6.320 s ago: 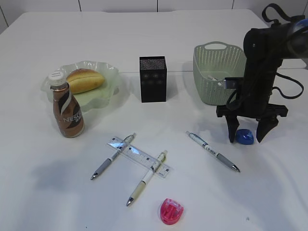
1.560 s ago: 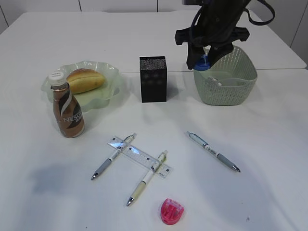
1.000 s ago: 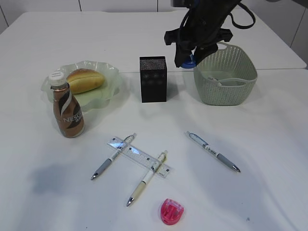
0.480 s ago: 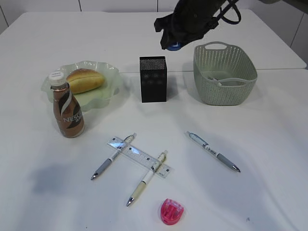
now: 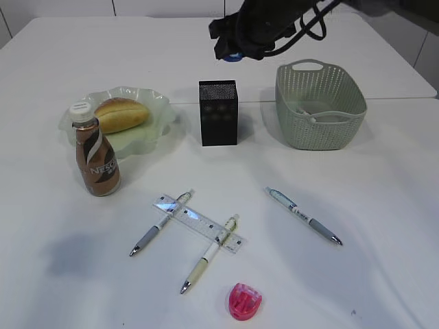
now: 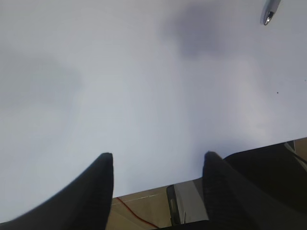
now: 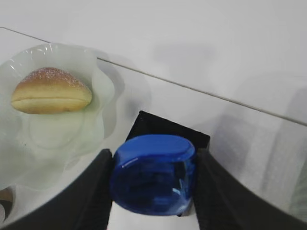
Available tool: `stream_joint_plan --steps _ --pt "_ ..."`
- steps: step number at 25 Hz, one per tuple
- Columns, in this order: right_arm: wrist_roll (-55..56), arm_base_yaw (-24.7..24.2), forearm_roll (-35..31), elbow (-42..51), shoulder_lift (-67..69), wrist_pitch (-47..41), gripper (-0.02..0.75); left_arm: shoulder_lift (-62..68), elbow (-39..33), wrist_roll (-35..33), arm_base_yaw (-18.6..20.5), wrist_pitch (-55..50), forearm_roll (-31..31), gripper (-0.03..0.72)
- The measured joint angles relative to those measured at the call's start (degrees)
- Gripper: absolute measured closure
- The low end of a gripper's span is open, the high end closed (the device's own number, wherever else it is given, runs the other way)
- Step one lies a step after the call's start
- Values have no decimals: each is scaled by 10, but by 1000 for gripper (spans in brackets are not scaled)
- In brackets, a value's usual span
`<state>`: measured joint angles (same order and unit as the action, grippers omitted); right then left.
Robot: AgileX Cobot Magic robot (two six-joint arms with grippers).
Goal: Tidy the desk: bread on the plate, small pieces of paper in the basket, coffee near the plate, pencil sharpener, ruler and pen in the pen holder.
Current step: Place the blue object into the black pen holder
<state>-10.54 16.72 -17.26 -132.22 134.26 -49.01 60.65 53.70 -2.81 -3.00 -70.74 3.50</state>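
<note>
Sharpener, blue, sits clamped between the right jaws, above the holder. Done: bread on plate, coffee beside it. Left on the surface: 3 pens, ruler, pink sharpener. Left jaws stand apart, empty, over bare surface.

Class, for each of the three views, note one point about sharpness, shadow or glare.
Exterior view: sharp, a soft grey shadow on the table. Left wrist view: blurred dark fingers, diffuse shadows. Right wrist view: blue pencil sharpener slightly soft, with glare streaks.
</note>
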Motion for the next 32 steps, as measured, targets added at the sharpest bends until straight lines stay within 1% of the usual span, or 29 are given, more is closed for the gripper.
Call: stream_joint_plan --steps 3,5,13,16,24,32 --pt "-22 0 -24 0 22 1 360 0 0 0 0 0 0 276" --pt "-27 0 -29 0 30 2 360 0 0 0 0 0 0 277" --pt "-50 0 -34 0 34 42 360 0 0 0 0 0 0 278" --pt "-50 0 -34 0 34 42 360 0 0 0 0 0 -1 278" --pt "-76 0 -64 0 68 49 360 0 0 0 0 0 -1 281" --pt "-82 0 -66 0 77 55 360 0 0 0 0 0 -1 288"
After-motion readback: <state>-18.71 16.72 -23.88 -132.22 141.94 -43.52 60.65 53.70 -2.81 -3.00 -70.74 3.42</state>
